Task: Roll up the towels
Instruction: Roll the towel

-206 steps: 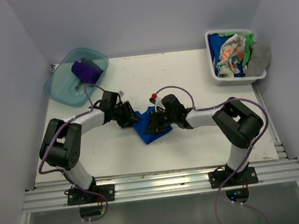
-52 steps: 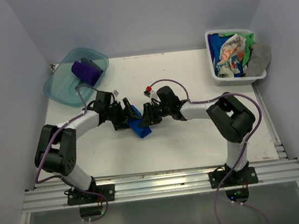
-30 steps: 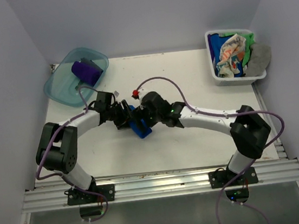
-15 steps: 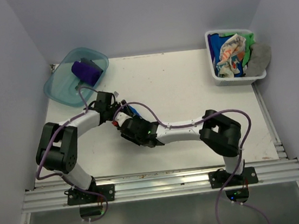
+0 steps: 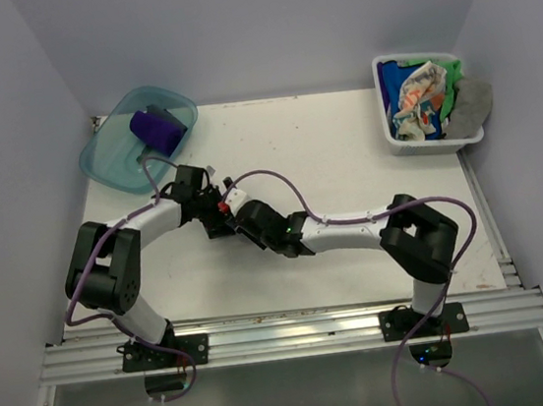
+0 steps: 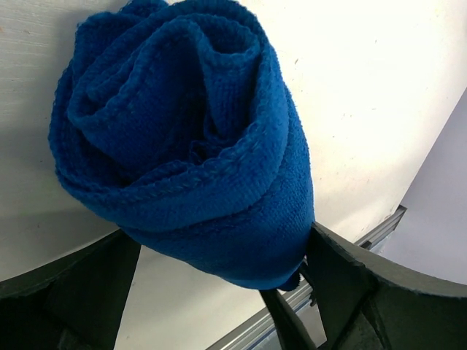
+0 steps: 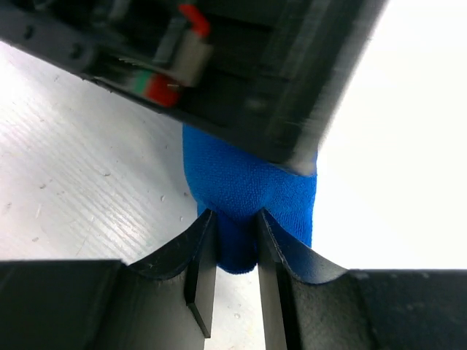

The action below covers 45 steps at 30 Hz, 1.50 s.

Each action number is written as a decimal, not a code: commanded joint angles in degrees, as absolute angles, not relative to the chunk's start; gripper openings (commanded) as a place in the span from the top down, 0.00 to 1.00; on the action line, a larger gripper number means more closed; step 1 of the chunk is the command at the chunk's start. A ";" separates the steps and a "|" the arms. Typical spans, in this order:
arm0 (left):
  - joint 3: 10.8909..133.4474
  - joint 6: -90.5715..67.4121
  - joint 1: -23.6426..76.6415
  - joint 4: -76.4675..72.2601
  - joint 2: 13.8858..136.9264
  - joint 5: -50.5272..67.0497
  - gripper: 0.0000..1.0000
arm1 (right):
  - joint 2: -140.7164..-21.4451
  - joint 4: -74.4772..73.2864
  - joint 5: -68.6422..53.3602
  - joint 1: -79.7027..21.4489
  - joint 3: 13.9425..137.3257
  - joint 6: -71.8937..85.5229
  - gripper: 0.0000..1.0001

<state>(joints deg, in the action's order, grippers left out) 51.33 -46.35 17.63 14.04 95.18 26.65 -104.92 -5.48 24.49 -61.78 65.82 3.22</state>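
Blue towel roll (image 6: 182, 146) on table (image 5: 364, 152), 9 o'clock of centre. Left gripper (image 6: 219, 244) released, jaws wide around roll. Right gripper (image 7: 235, 248) pinching roll's end only. Risk: thin pinch slips on lift, outer lap unwinds.

I see the rolled royal blue cloth towel (image 6: 182, 138) centre-left, translucent teal plastic tub (image 5: 108, 159) upper left, white plastic basket (image 5: 425, 145) upper right.

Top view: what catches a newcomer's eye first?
Left of centre, the right gripper pinches one end of the rolled blue towel; the left gripper straddles it, open. A rolled purple towel sits in the teal tub back left; loose towels fill the white basket back right.
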 commanded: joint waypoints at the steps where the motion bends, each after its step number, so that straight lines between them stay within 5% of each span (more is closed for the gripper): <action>1: 52.65 -46.14 17.05 13.36 95.54 27.25 0.05 | -100.20 -1.24 17.85 -59.25 63.29 7.47 0.71; 27: 50.71 -47.29 17.31 6.86 96.50 27.25 0.11 | -100.11 4.04 -7.28 -48.52 60.21 21.79 0.71; 45: 49.66 -48.51 18.28 -0.95 97.47 23.12 0.09 | -100.55 4.92 -11.78 -46.58 59.33 23.29 0.72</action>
<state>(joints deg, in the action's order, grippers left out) 50.24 -47.62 18.09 3.66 98.35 26.04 -101.49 3.11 -9.98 -46.98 59.94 22.52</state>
